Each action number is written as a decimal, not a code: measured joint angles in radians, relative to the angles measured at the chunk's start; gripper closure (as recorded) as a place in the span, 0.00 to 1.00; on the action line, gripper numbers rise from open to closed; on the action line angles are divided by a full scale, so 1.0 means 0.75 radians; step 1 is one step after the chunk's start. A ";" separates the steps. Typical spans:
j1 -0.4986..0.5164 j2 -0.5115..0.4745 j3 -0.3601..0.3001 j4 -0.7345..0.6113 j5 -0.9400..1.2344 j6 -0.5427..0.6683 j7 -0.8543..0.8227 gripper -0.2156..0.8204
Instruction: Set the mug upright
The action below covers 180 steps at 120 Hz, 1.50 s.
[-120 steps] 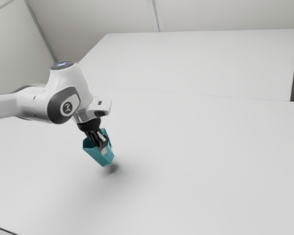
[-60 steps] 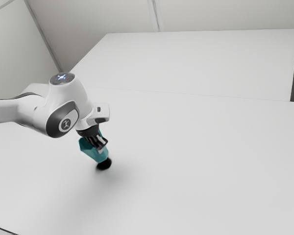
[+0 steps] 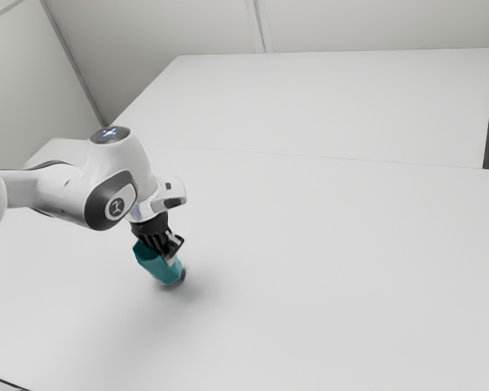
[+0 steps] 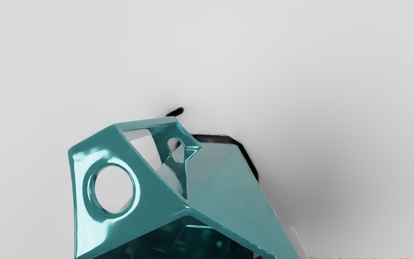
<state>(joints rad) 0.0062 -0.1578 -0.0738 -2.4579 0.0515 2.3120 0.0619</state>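
Your black two-finger gripper [image 3: 172, 253] has the glossy teal faceted mug [image 3: 157, 267] pinched by its wall. The mug leans low over the smooth white table [image 3: 334, 269], its mouth tipped up toward the exterior view's left and its base lower, so you don't have it upright; I can't tell whether the base touches.

It is probably a lab or test room, though the pale view leaves some doubt: a robot arm [image 3: 65, 195] over a broad white table [image 3: 350, 269], seamed plain walls [image 3: 375, 24] behind it.
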 joint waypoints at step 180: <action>-0.013 0.099 -0.026 0.752 -0.073 -0.644 -0.045 0.23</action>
<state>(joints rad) -0.0034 -0.0833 -0.0936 -1.8936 -0.0036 1.8292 0.0280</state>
